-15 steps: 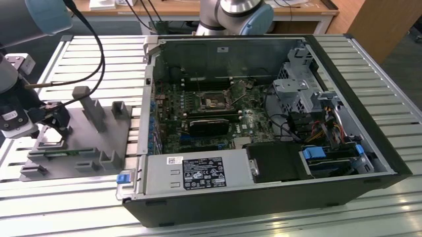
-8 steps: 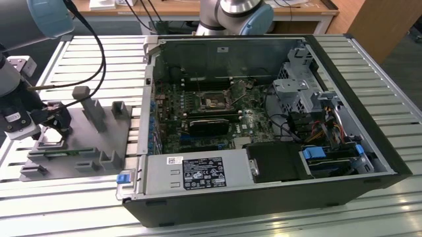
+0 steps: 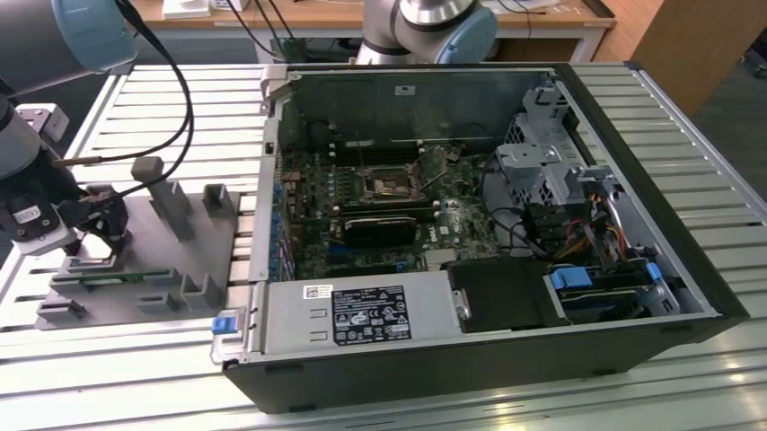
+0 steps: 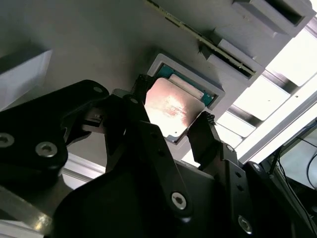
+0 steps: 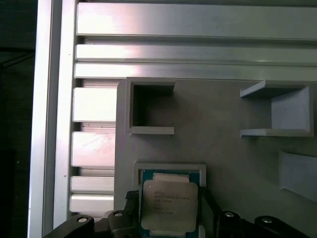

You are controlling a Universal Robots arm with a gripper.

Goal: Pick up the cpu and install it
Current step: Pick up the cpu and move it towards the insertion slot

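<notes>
Cpu (image 4: pixel 171 111) pickup under way at the grey tray (image 3: pixel 168 269), install not yet done
Gripper (image 4: pixel 173 105) is open around opposite edges of the cpu, which sits in its recess in the tray, not yet lifted; the socket (image 3: pixel 392 187) in the computer case (image 3: pixel 480 368), well apart from the tray, looks unfilled; the arm hangs over the tray, wrist pointing down at it

Slatted metal table (image 3: pixel 695 126) spanning the frame. Directly on it: a grey tray (image 3: pixel 150 256) at the left edge and an open computer case (image 3: pixel 480 368) from centre to right, set just beside each other.
</notes>
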